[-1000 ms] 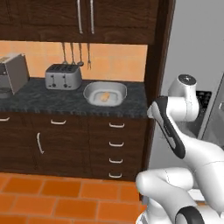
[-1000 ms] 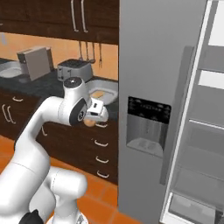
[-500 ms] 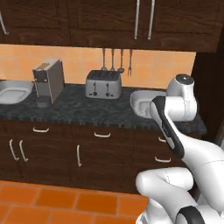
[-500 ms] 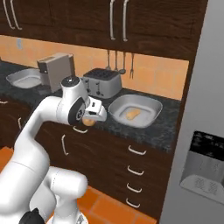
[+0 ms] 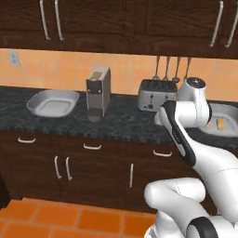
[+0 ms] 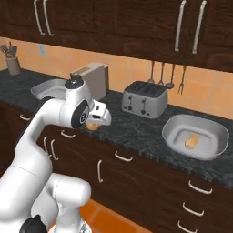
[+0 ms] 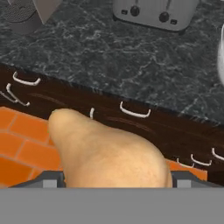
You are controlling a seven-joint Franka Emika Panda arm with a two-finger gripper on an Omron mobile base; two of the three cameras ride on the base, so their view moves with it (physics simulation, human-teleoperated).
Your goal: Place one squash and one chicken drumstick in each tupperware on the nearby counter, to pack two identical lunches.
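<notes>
The counter [image 6: 136,132] is patterned in black-grey speckled stone, and dark brown wood with silver handles is seen on the drawers [image 5: 93,162] beneath it. Pale grey-white is shown by the tupperware [image 6: 214,136] on the counter, with a tan-orange squash [image 6: 191,141] inside. A silver-grey toaster [image 6: 144,98] stands behind. Orange tiles are seen on the floor [image 5: 69,218].

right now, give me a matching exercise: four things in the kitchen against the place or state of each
1 squash
2 toaster
3 left tupperware
4 right tupperware

a empty
b holds one piece of food
c in the gripper
d under the hanging utensils

Pairs: 1-c, 2-d, 3-a, 4-b
</notes>
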